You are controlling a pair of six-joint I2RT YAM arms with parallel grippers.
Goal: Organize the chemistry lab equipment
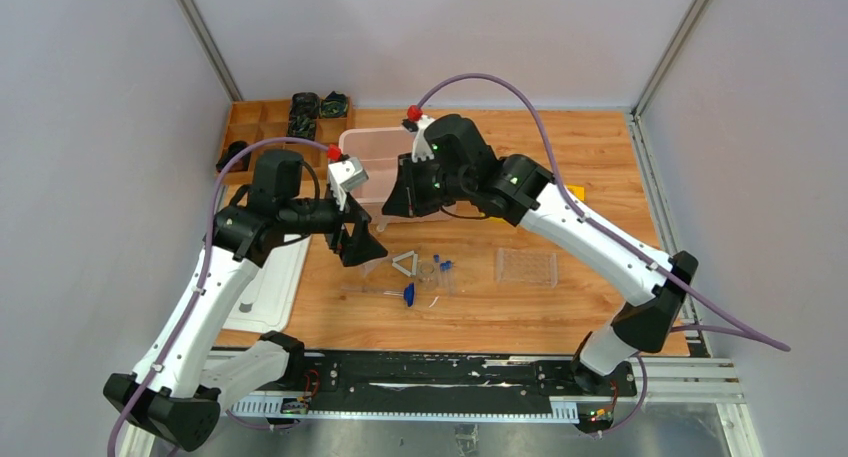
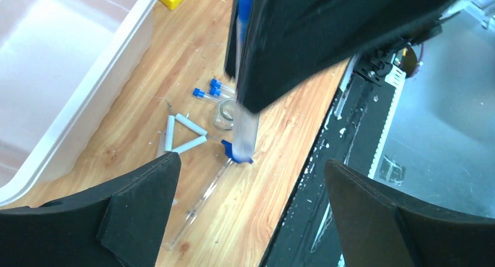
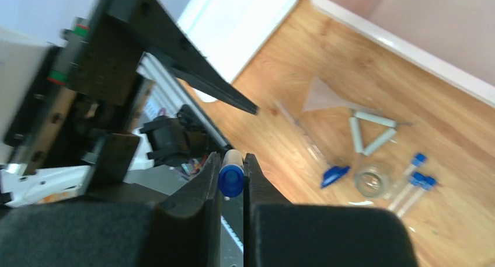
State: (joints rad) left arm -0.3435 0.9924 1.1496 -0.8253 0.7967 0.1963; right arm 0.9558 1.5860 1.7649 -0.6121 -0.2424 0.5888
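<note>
Passing a blue-capped tube (image 2: 246, 124) between arms looks to be the step: your left pincer (image 2: 251, 167) stands wide open, the tube just ahead of it; your right pincer (image 3: 232, 160) clamps its capped end. Next, carry it to the clear tube rack (image 1: 525, 266), well to that pincer's right.

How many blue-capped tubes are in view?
4. Three tubes lie on the table beside the tiny clear dish; the fourth tube is gripped in the right pincer. Others may be hidden.

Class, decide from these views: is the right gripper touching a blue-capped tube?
Touching. The right wrist view shows the blue-capped tube pinched between both fingers of the right gripper, with no gap on either side.
</note>
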